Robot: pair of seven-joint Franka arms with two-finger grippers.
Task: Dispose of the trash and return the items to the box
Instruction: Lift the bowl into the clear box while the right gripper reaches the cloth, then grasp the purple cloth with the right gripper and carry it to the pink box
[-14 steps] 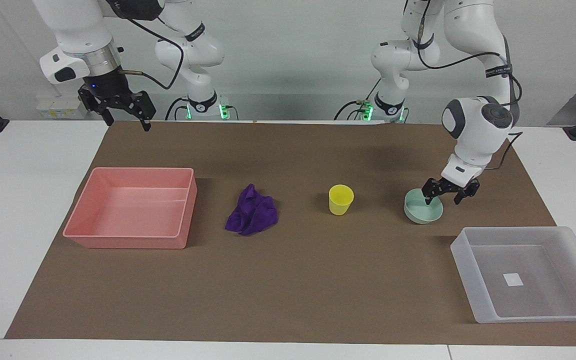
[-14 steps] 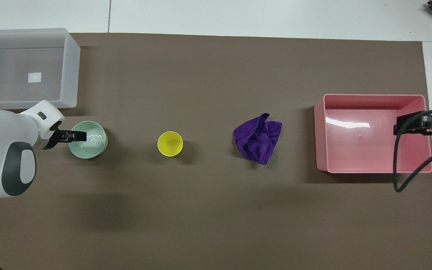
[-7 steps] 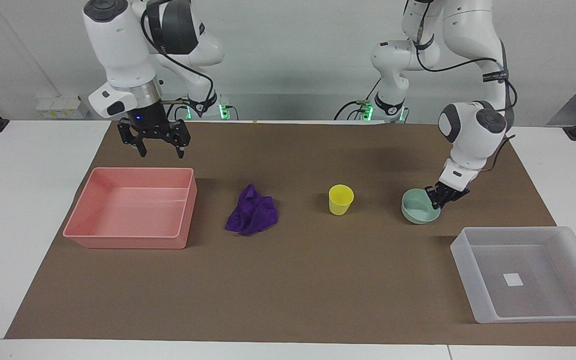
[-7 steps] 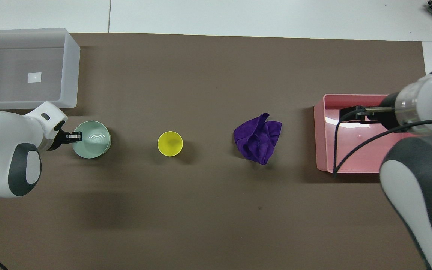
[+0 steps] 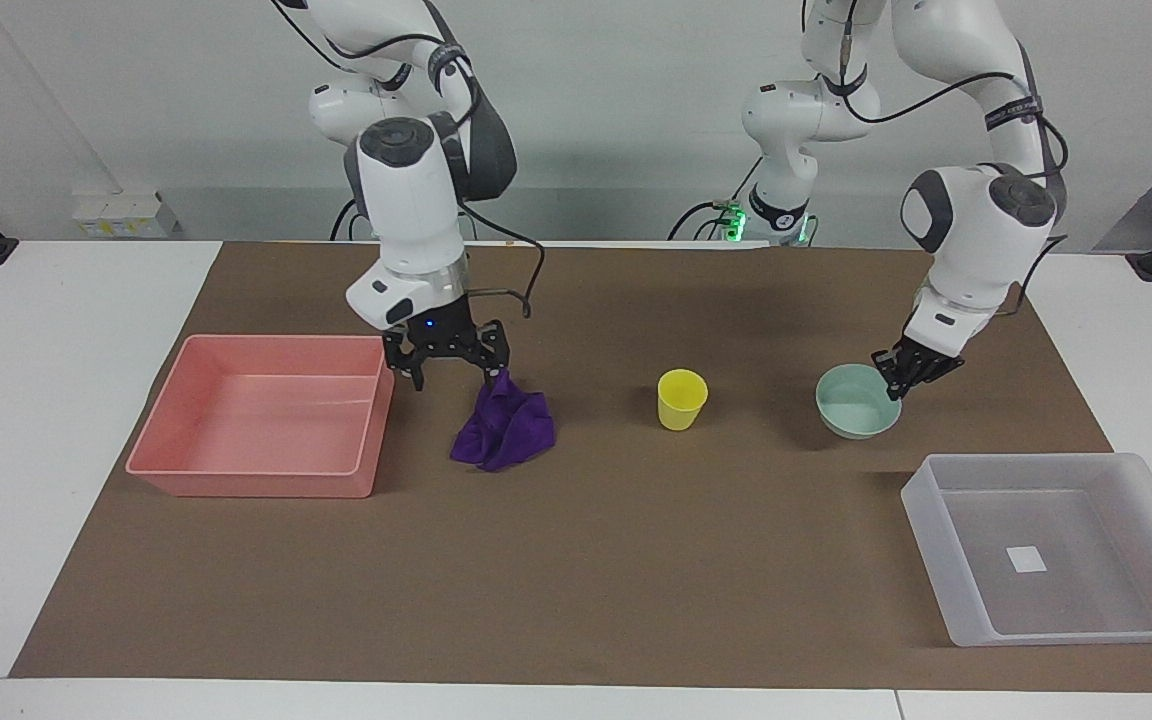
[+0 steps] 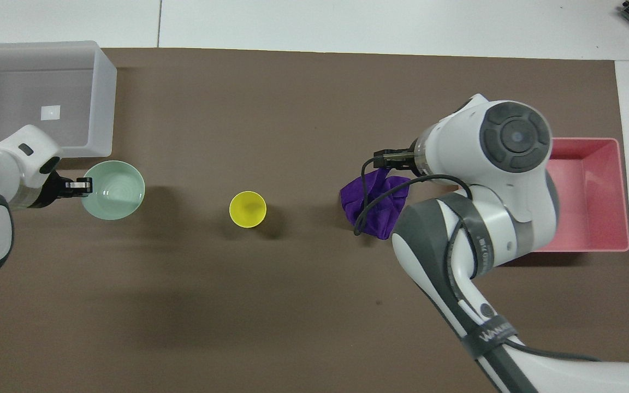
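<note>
The purple cloth (image 5: 506, 430) lies bunched on the brown mat beside the pink tray; it also shows in the overhead view (image 6: 348, 197). My right gripper (image 5: 451, 377) is open and hangs well above the cloth's edge nearest the robots and the pink tray. In the overhead view it is in plain sight. My left gripper (image 5: 904, 380) (image 6: 77, 186) is shut on the rim of the mint-green bowl (image 5: 856, 405) (image 6: 113, 190), which looks slightly raised. The yellow cup (image 5: 682, 398) (image 6: 248, 209) stands upright between cloth and bowl. The translucent box (image 5: 921, 500) (image 6: 104, 103) holds only its white label.
The pink tray (image 5: 251, 483) (image 6: 593, 185) sits at the right arm's end of the mat, with nothing in it. The brown mat (image 5: 576, 560) covers most of the white table. The box lies farther from the robots than the bowl.
My right arm swung from above the pink tray's near edge over to the cloth and came down. My left gripper closed on the bowl and lifted it a little.
</note>
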